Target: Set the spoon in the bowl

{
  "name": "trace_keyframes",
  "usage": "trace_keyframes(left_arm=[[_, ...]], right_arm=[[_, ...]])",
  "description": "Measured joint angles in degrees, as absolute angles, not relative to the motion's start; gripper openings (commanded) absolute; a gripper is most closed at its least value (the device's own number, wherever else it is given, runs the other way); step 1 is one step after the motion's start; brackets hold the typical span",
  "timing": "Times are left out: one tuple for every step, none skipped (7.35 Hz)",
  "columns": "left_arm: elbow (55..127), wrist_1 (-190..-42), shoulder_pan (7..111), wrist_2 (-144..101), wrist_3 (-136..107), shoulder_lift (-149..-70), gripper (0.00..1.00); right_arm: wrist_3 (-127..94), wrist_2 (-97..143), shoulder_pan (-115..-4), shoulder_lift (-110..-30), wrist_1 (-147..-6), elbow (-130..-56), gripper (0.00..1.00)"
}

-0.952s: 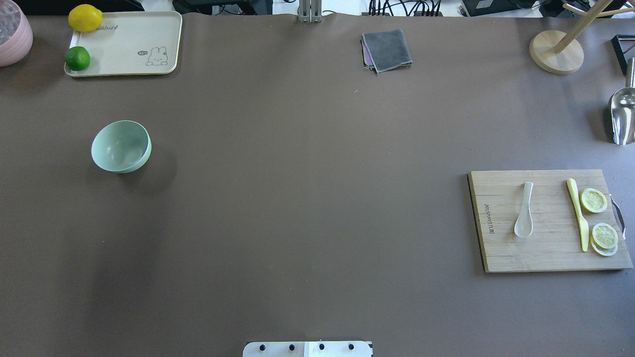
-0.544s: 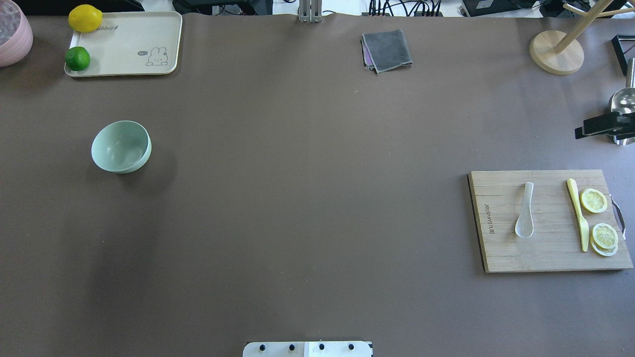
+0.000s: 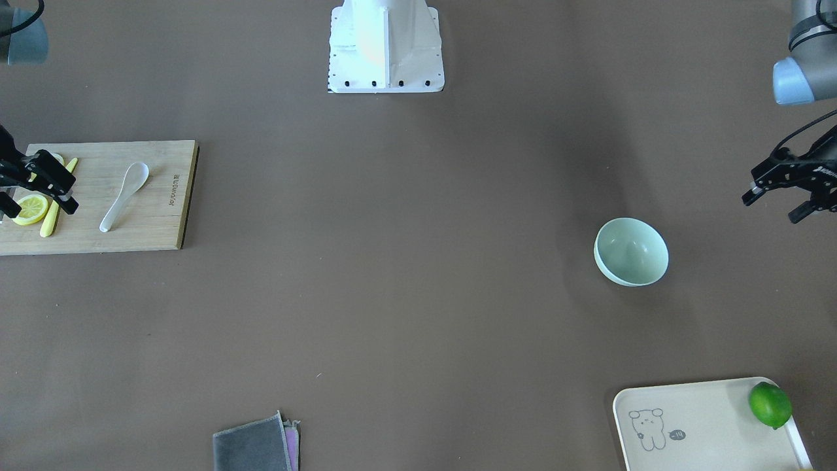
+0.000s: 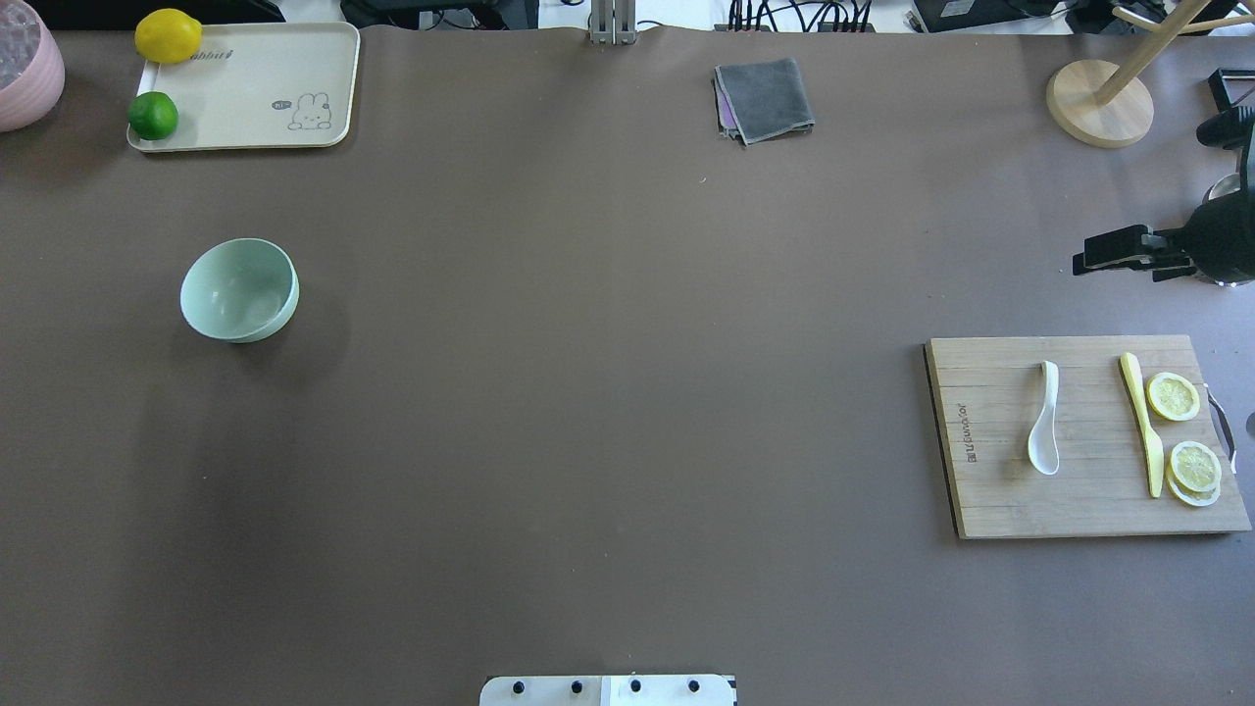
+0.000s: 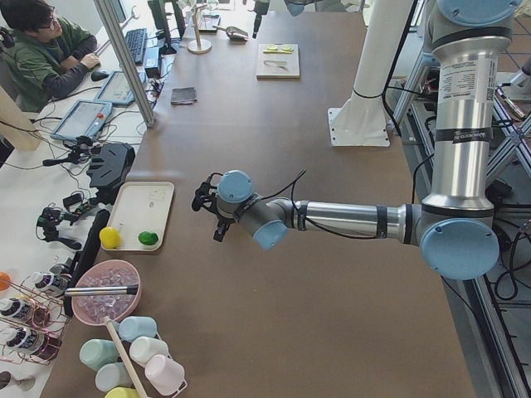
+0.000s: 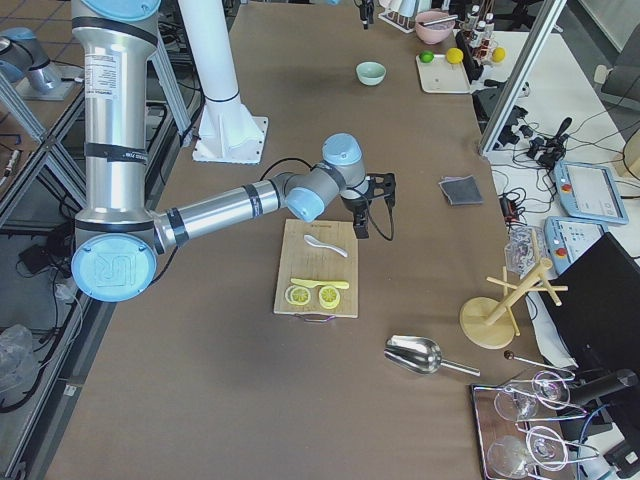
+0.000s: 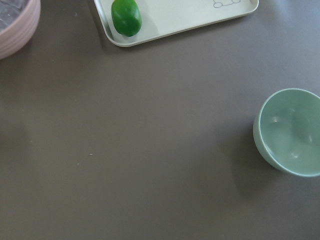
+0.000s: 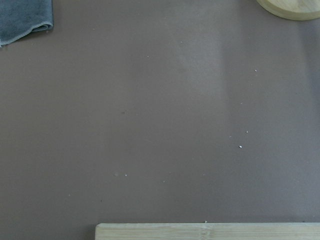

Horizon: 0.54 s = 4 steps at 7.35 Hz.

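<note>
Left gripper [image 3: 770,208]: fingers spread, at left edge; outside overhead view.
Bowl [image 4: 239,290]: upright, near left edge.
Spoon [image 4: 1042,420]: on cutting board [image 4: 990,490] at right edge; long axis front-to-back, scoop toward robot.
Right gripper [image 4: 1088,257]: fingers spread; body cut off by frame.

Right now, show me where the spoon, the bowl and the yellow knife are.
spoon [image 3: 121,199]: exterior front-facing view, middle of its handle.
bowl [image 4: 236,291]: overhead exterior view, bare inner floor.
yellow knife [image 4: 1143,424]: overhead exterior view, midway along its length.
</note>
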State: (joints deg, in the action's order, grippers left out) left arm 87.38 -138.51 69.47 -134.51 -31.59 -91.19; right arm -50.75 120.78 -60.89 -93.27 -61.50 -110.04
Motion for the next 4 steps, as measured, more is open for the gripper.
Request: trace_keyframes(left_arm=[[83.8, -142.1, 66.1, -131.3, -35.6, -94.0, 0.95], [81.0, -143.9, 63.9, -129.7, -37.6, -96.7, 0.88], [79.2, -144.6, 62.3, -129.1, -39.3, -98.8, 0.83], [78.4, -144.9, 60.8, -128.8, -41.3, -100.5, 0.72]], right_arm=[[-50.8, 121.1, -60.8, -94.2, -59.2, -110.2, 1.0], [-50.8, 121.5, -60.7, -95.5, -56.9, -110.3, 1.0], [-50.8, 121.9, -60.6, -96.4, -55.7, -110.4, 1.0], [-50.8, 122.1, -60.6, -97.0, -55.2, -110.5, 1.0]])
